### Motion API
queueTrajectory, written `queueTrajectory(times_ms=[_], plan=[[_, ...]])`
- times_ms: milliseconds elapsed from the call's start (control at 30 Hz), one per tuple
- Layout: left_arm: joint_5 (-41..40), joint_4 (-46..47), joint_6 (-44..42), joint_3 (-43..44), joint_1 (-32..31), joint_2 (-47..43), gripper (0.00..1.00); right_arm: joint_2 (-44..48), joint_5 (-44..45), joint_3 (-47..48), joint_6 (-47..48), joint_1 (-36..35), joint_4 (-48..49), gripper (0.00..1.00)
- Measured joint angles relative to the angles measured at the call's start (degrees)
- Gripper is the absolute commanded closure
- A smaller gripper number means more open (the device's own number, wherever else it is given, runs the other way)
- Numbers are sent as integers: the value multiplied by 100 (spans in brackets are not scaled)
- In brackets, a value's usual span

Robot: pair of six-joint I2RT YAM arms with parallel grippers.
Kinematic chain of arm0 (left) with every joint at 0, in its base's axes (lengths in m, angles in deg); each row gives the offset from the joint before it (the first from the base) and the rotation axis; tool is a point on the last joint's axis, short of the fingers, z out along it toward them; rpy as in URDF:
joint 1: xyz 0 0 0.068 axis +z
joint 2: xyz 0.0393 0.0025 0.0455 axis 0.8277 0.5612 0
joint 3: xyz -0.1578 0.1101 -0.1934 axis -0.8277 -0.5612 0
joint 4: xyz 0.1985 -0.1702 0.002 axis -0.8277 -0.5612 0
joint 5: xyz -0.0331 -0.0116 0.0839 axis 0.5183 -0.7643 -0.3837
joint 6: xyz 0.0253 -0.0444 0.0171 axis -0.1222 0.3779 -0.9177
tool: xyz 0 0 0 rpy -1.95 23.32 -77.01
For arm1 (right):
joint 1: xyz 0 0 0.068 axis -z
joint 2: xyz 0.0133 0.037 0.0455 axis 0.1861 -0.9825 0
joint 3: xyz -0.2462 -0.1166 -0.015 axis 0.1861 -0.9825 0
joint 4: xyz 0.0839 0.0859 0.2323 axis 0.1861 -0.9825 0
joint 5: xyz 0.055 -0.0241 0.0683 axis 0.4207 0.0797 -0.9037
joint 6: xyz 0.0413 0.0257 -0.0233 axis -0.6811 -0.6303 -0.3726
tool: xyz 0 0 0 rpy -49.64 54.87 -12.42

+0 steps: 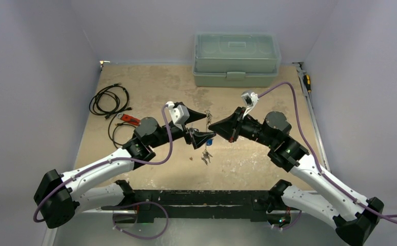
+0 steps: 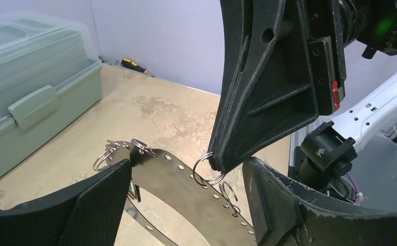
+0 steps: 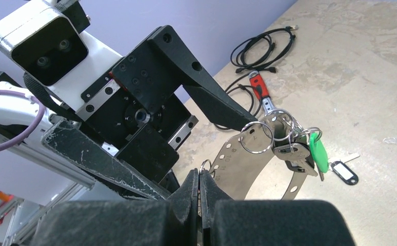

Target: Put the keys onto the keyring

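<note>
Item 1, my right pincer (image 3: 200, 177): pressed together on 1 small split ring (image 3: 205, 165) at the perforated band of the keyring (image 3: 231, 166).
Item 2, my left pincer (image 2: 186, 165): stands wide, band spanning finger to finger; whether it grips, I cannot tell.
Item 3, keys (image 3: 295, 154): bunched at the band's far end, beside my left fingertip.

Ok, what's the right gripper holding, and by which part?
The right gripper pinches a small split ring on the perforated keyring strap, by the ring's rim.
</note>
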Motion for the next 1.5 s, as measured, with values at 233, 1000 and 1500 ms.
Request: queueTrajectory(times_ms=[233, 1000, 1500], plan=[[-9, -190, -70, 0, -42, -7, 27, 0, 166, 0, 0, -2, -2, 100], [-151, -476, -369, 0, -94, -9, 73, -7, 184, 2, -42, -35, -2, 100], [-310, -623, -533, 0, -116, -179, 100, -37, 278, 2, -81, -37, 2, 100]])
